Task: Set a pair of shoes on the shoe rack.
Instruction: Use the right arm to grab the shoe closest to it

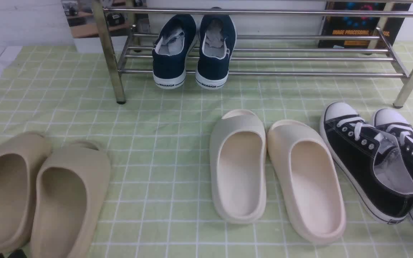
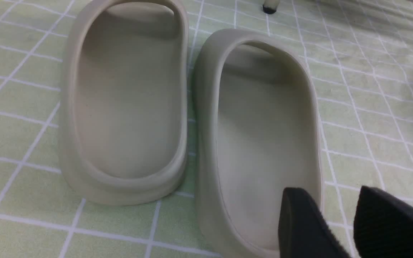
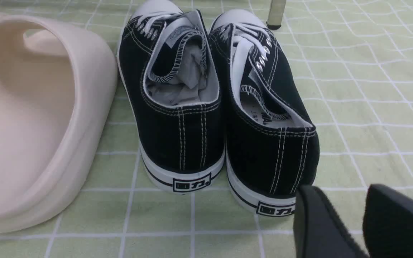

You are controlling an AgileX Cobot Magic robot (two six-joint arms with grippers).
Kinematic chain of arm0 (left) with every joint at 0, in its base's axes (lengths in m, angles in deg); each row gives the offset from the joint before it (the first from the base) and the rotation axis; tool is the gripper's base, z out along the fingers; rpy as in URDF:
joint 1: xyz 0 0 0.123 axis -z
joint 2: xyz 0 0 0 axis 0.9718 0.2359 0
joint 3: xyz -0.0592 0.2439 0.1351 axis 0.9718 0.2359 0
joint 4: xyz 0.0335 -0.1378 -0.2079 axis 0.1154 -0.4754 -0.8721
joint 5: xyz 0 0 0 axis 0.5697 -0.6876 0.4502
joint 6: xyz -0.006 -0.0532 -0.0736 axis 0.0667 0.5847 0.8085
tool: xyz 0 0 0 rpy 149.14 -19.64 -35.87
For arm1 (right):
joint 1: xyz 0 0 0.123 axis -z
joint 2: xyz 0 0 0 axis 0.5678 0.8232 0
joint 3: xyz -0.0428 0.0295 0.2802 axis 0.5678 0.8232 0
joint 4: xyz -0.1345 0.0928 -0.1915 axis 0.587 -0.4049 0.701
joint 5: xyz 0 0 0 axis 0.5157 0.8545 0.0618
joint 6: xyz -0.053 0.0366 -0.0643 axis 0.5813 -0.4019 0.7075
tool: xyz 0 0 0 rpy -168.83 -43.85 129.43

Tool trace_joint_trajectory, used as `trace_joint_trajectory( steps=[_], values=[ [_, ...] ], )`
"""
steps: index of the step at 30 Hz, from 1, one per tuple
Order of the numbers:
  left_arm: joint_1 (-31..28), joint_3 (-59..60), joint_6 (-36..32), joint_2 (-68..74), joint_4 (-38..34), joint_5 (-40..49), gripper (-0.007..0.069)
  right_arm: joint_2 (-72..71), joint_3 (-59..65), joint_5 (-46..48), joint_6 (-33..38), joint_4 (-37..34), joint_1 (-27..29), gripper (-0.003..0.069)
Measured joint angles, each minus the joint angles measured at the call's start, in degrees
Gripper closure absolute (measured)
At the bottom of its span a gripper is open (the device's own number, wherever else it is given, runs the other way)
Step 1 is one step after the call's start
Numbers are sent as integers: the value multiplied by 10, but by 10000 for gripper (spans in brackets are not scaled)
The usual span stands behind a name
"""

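Observation:
The pair of shoes, two black canvas sneakers with white toe caps and laces, stands on the green checked cloth at the right: one sneaker (image 1: 367,161) and its mate (image 1: 412,150) at the frame's edge. In the right wrist view their heels face me, side by side (image 3: 179,136) (image 3: 270,143). My right gripper (image 3: 339,188) is open and empty, just behind the right-hand sneaker's heel. My left gripper (image 2: 330,190) is open and empty over the heel rim of a tan slide (image 2: 260,132). The steel shoe rack (image 1: 299,73) stands at the back.
Two navy WARRIOR shoes (image 1: 174,50) (image 1: 215,50) sit on the rack's left part. Cream slides (image 1: 238,168) (image 1: 306,179) lie in the middle, one beside the sneakers (image 3: 30,125). Tan slides (image 1: 5,190) (image 1: 66,200) lie at the left. A rack leg (image 3: 276,14) stands beyond the sneakers.

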Motion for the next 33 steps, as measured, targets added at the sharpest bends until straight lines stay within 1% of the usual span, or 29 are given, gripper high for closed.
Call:
trace_joint_trajectory(
  steps=[16, 23, 25, 26, 27, 29, 31, 33],
  values=[
    [0, 0, 0, 0, 0, 0, 386, 0, 0, 0, 0, -16, 0, 420],
    [0, 0, 0, 0, 0, 0, 386, 0, 0, -2, 0, -103, 0, 420],
    [0, 0, 0, 0, 0, 0, 386, 0, 0, -5, 0, -144, 0, 420],
    [0, 0, 0, 0, 0, 0, 386, 0, 1, -6, 0, -144, 0, 420],
    [0, 0, 0, 0, 0, 0, 386, 0, 2, -11, -1, -199, 0, 420],
    [0, 0, 0, 0, 0, 0, 386, 0, 4, -15, -6, -276, 0, 420],
    [0, 0, 0, 0, 0, 0, 386, 0, 5, -16, -20, -380, 0, 420],
    [0, 0, 0, 0, 0, 0, 386, 0, 5, -34, -22, -456, 0, 420]
  ],
)
